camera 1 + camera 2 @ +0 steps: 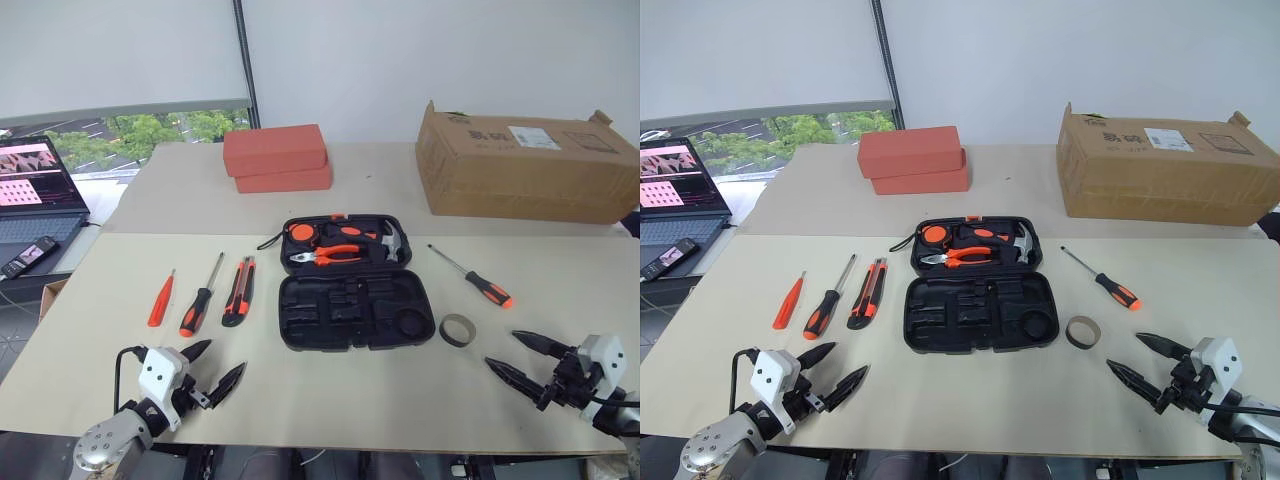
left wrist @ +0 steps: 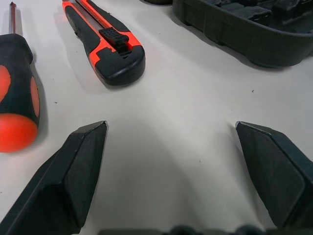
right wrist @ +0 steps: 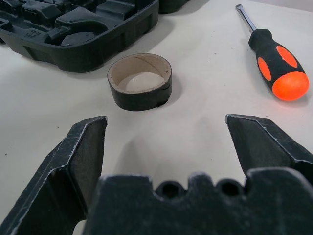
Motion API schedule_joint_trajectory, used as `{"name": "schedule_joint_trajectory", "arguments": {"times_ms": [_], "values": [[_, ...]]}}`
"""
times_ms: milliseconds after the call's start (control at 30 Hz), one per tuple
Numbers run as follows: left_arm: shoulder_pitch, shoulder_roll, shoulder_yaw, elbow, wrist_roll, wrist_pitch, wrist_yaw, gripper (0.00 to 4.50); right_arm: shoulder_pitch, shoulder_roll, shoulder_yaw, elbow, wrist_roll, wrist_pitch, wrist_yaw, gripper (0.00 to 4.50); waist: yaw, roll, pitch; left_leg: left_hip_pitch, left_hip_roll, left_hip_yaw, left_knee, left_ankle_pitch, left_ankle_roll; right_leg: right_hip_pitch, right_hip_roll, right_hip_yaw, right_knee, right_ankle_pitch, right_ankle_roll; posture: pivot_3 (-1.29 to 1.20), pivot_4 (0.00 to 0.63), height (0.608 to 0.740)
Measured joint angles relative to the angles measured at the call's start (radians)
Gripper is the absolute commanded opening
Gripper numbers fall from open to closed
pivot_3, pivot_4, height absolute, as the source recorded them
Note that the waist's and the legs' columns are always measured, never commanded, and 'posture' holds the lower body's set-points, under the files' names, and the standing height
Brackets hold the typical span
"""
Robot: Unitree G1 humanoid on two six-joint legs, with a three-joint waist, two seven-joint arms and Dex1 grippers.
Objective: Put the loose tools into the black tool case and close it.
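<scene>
nearest, lower left of frame: left gripper (image 1: 213, 374) hovering above the table (image 1: 100, 330), fingers spread wide, clutching nothing. lower right: right gripper (image 1: 526, 359) in the same pose, black fingers splayed, empty too. both angled inward toward the middle, probably parked to start, each facing its own share of the tools.

just past the left gripper, left of centre: slim orange screwdriver (image 1: 160, 298), black-and-orange screwdriver (image 1: 200, 299) and utility knife (image 1: 238, 291) laid side by side, handles pointing near, apart from each other. easy handle-first pickups, by the look of it. in the left wrist view, knife (image 2: 105, 41) ahead to the left and screwdriver handle (image 2: 17, 98) at the far left edge, bare table between.

right of centre: small tape ring (image 1: 457, 329) lying flat, just beside the case's lower right corner; seen dead ahead in the right wrist view (image 3: 140, 80). beyond it, second black-and-orange screwdriver (image 1: 476, 279), lying diagonally, well apart from the case.

centre: black tool case (image 1: 345, 312) lying open and flat, near half showing empty moulded slots, far half already carrying pliers (image 1: 325, 255) and hammer (image 1: 392, 243). lid needs folding later, so room behind matters.

further back, upper frame: red-orange boxes (image 1: 275, 157) and cardboard box (image 1: 520, 163), well clear of the case. laptop (image 1: 35, 195) at far left, off the work surface. plenty of open table either side; near edge close under both grippers.
</scene>
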Motion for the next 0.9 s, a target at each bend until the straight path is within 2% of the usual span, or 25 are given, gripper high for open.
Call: {"name": "schedule_joint_trajectory", "arguments": {"times_ms": [400,467,633,800,900], "values": [[0.017,0.003,0.009,-0.032,-0.019,-0.007,-0.012,4.5,0.003,-0.004,-0.02,-0.032,0.036,0.037,0.012,4.46,-0.002,-0.001,0.001,-0.002,0.001,0.0,0.001,0.0,0.0,-0.001,0.0,0.001,0.0,0.001,0.0,0.0,0.15,0.712],[-0.054,0.018,0.05,-0.057,-0.077,0.058,0.013,4.5,-0.021,-0.036,-0.034,-0.056,0.082,0.077,0.047,4.46,0.002,-0.002,0.001,-0.003,0.001,-0.001,0.003,0.0,0.001,-0.001,0.001,0.0,0.001,0.002,-0.001,0.0,0.15,0.712],[-0.272,0.122,0.215,-0.144,-0.225,0.27,0.148,4.5,-0.163,-0.085,-0.013,-0.185,0.169,0.193,0.106,4.46,-0.002,-0.002,0.001,-0.001,0.003,-0.002,0.003,0.002,-0.001,0.001,0.004,0.0,0.001,0.006,-0.006,0.0,0.15,0.712],[-0.282,0.15,0.186,-0.156,-0.206,0.551,0.313,4.5,-0.282,-0.091,0.086,-0.228,0.19,0.256,0.176,4.46,-0.01,-0.005,0.003,-0.002,0.001,0.0,0.001,0.001,0.0,0.001,0.007,0.0,0.0,0.007,-0.007,0.0,0.15,0.712],[-0.28,0.14,0.178,-0.156,-0.202,0.646,0.371,4.5,-0.32,-0.109,0.109,-0.229,0.19,0.257,0.222,4.46,0.0,-0.007,0.004,-0.005,0.001,0.0,0.002,0.005,-0.007,-0.001,0.008,-0.001,0.0,0.007,-0.007,0.0,0.15,0.712]]}}
